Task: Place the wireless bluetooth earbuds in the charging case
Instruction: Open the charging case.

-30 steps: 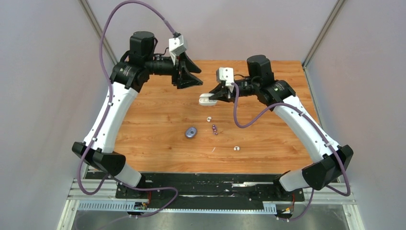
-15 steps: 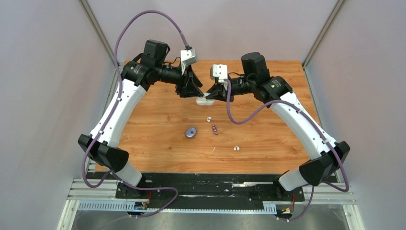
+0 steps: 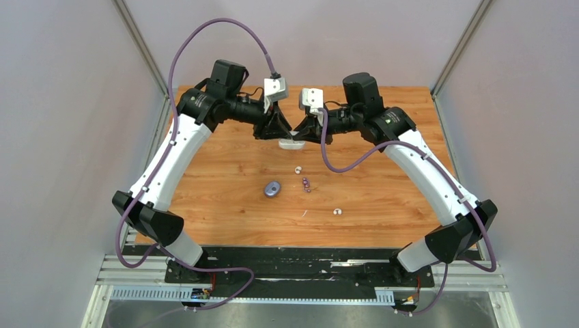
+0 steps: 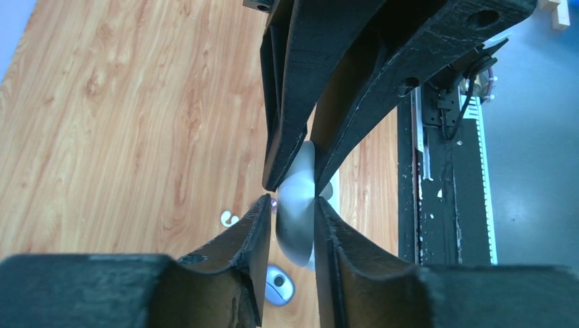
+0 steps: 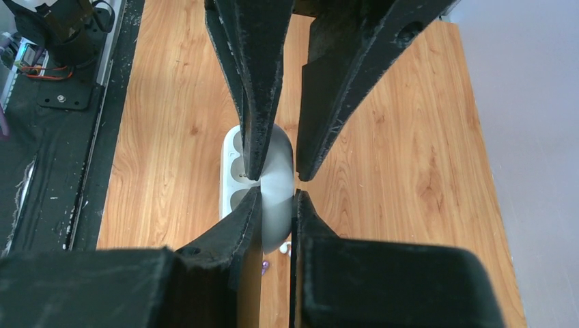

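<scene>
The white charging case (image 3: 292,144) hangs open above the far middle of the table, held by my right gripper alone. My right gripper (image 5: 276,195) is shut on its upright half (image 5: 276,212); the half with the two sockets (image 5: 234,171) sticks out sideways. My left gripper (image 4: 290,205) straddles the same half (image 4: 297,225) from the other side, one finger touching and a thin gap at the other. On the table lie two white earbuds (image 3: 298,169) (image 3: 336,212) and two purple earbuds (image 3: 306,184).
A small purple oval case (image 3: 272,188) lies closed on the wooden table (image 3: 218,171), left of the purple buds; it also shows in the left wrist view (image 4: 278,285). Grey walls stand on both sides. A black rail (image 3: 300,263) runs along the near edge.
My left arm has moved down and brought its gripper around the white case. My right gripper has held the case almost in place.
</scene>
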You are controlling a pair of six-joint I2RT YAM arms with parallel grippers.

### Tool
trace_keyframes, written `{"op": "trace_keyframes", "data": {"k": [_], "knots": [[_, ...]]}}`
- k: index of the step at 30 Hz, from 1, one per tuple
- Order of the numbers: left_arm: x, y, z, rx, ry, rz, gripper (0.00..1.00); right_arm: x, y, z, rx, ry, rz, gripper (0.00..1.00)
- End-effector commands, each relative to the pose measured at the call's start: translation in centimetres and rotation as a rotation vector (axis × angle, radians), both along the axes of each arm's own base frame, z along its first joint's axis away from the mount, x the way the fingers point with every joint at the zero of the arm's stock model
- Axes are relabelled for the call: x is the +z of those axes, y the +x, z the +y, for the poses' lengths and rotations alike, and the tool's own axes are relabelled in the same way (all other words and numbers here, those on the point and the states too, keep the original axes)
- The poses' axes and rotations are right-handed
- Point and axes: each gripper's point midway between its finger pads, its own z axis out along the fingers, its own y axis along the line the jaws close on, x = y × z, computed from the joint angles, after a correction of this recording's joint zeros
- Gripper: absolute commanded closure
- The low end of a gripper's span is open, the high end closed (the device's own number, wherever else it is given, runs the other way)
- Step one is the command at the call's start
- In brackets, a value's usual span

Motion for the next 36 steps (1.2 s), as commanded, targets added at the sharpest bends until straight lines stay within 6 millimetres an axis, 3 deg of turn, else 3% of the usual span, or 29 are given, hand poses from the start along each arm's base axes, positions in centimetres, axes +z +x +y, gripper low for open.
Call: {"op": "trace_keyframes", "data": {"k": [1, 8, 10, 11, 13, 14, 24, 26, 29, 32, 36], "knots": [[0.9, 0.3, -0.3, -0.016, -0.016, -0.058, 0.68, 2.0, -0.7, 0.3, 0.026, 0.043, -0.015, 1.0], [0.1, 0.2, -0.2, -0.021, 0.006, -0.048, 0.9, 2.1, -0.8, 0.2, 0.031, 0.044, -0.037, 1.0], [-0.2, 0.3, -0.1, -0.016, 0.015, -0.046, 0.81, 2.2, -0.7, 0.2, 0.029, 0.045, -0.042, 1.0], [-0.3, 0.4, -0.1, -0.007, 0.021, -0.048, 0.69, 2.2, -0.8, 0.3, 0.031, 0.046, -0.042, 1.0], [-0.5, 0.6, 0.0, 0.01, 0.027, -0.059, 0.61, 2.2, -0.8, 0.3, 0.029, 0.047, -0.04, 1.0], [-0.6, 0.8, -0.1, 0.017, 0.028, -0.068, 0.61, 2.3, -0.8, 0.3, 0.03, 0.049, -0.038, 1.0], [-0.6, 0.9, -0.3, 0.017, 0.017, -0.061, 0.93, 1.9, -0.7, 0.4, 0.028, 0.044, -0.035, 1.0], [-0.3, 0.7, -0.3, 0.015, 0.008, -0.06, 1.0, 1.6, -0.7, 0.3, 0.023, 0.04, -0.034, 0.85], [-0.4, 0.8, -0.2, 0.026, 0.008, -0.062, 1.0, 1.8, -0.4, 0.0, -0.018, 0.042, -0.037, 0.68], [-0.3, 1.1, 0.2, 0.074, 0.014, -0.083, 1.0, 3.2, 1.4, -0.9, -0.157, 0.069, -0.009, 0.49], [0.6, 2.0, 0.6, 0.145, -0.017, -0.152, 1.0, 5.5, 3.2, -2.8, -0.312, 0.178, 0.223, 0.38]]}}
